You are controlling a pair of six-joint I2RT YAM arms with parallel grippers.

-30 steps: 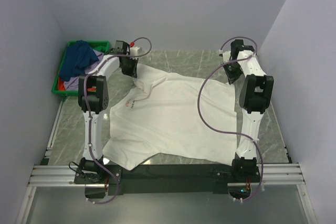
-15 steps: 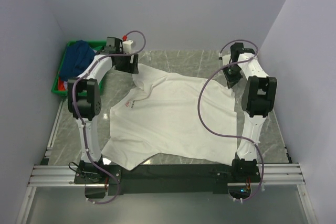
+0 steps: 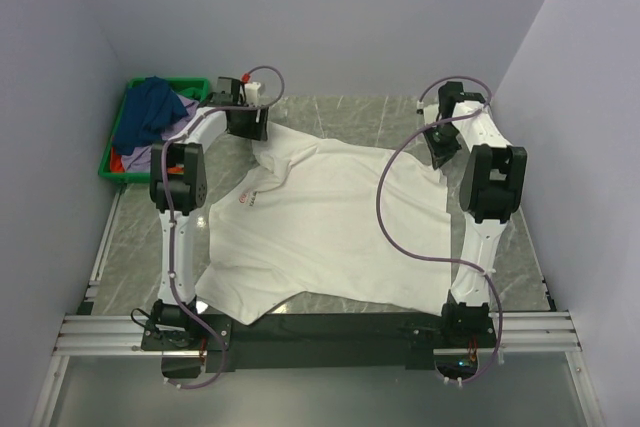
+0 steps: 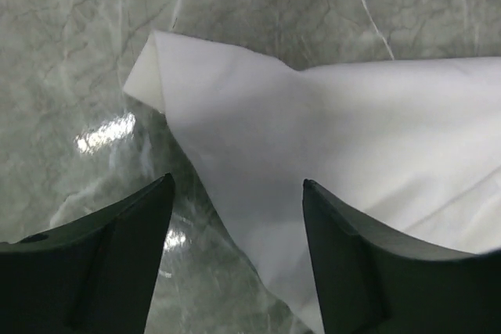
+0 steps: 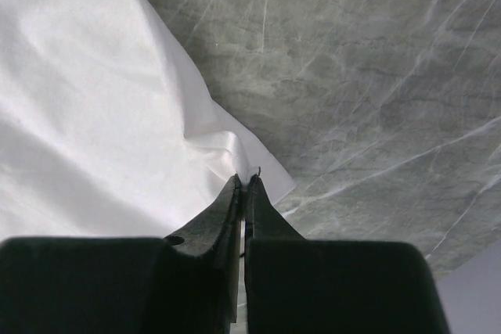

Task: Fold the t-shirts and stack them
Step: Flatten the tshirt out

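Marble table: bearing white t-shirt, spread flat between both arms. Far-left sleeve tip lying loose on the stone just beyond the left gripper; far-right bottom hem corner at the right gripper. Since a second ago: left jaws parted, sleeve let go; right side unchanged. Both arms stretched far, wrists angled down. Left jaws wide apart, gripping nothing; right jaws pinched tight on bottom hem corner.
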